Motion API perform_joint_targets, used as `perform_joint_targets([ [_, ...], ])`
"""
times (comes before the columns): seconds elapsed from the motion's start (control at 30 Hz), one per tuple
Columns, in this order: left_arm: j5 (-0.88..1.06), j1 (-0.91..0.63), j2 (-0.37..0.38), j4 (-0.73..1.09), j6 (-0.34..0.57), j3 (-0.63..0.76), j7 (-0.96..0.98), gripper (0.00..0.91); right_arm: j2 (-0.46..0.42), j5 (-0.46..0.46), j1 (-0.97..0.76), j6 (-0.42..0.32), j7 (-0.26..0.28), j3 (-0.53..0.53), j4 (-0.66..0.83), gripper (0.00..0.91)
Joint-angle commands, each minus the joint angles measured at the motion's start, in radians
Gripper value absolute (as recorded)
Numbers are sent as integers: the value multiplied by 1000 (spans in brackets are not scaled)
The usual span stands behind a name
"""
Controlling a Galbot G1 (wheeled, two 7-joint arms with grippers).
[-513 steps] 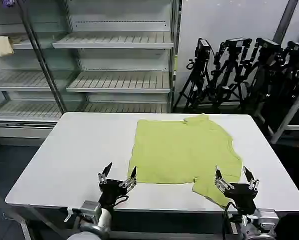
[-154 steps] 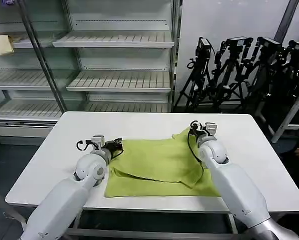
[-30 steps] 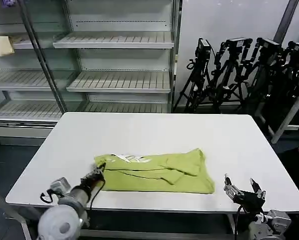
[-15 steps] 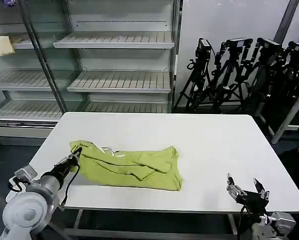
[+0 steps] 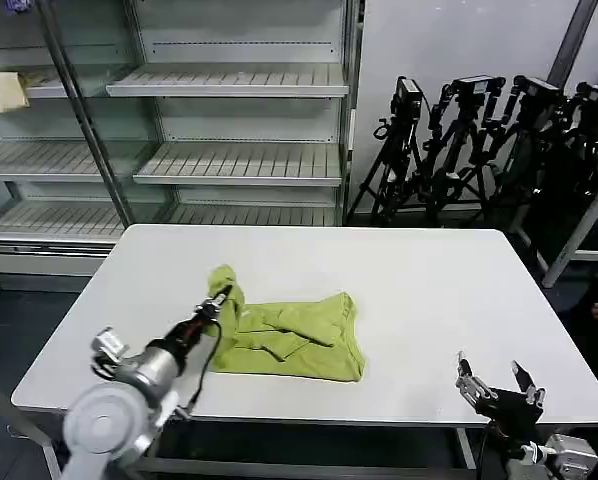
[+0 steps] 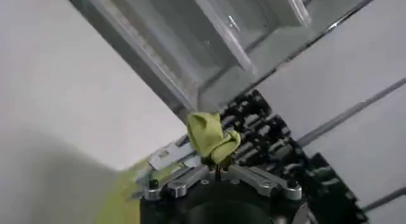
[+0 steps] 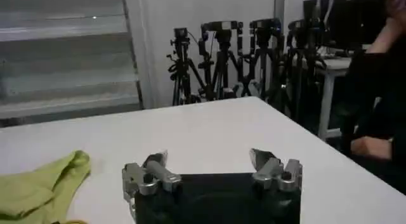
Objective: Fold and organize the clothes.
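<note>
Looking down from the head view, the lime T-shirt [image 5: 284, 338] lies as a narrow folded bundle on the white table [image 5: 429, 290], left of centre and toward the near edge. The left gripper [image 5: 217, 299] pinches the bundle's left end and lifts it into a small peak above the rest. The right gripper [image 5: 499, 382] waits at the near right edge, jaws spread wide, well apart from the cloth.

From the left wrist view, the fingers clamp a crumpled tuft of the T-shirt [image 6: 212, 138], with shelving [image 6: 209, 28] beyond.

From the right wrist view, the right gripper [image 7: 212, 168] stands open and empty over bare table, the T-shirt's [image 7: 38, 190] right end nearby.

Judging by this, the fold goes best if the lifted end is carried rightward low and level, laid edge to edge, and released only once the cloth rests flat.
</note>
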State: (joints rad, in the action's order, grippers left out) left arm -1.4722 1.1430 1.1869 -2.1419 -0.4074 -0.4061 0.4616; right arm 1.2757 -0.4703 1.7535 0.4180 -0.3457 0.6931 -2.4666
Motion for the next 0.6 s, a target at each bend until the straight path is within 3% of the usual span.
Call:
perform_joint_targets([
  [0.03,168,-105,147,158,10,275,-4,20,12,30,19,-5,3,-5,-24,907],
  [0.57,327,-156,194,267,-8,413,-3,40,9,38,14,-4,3,-17,-36,907],
  [0.6,328,-158,195,272,-12,414,-3,574,8,38,15,-4,2,-17,-37,907],
])
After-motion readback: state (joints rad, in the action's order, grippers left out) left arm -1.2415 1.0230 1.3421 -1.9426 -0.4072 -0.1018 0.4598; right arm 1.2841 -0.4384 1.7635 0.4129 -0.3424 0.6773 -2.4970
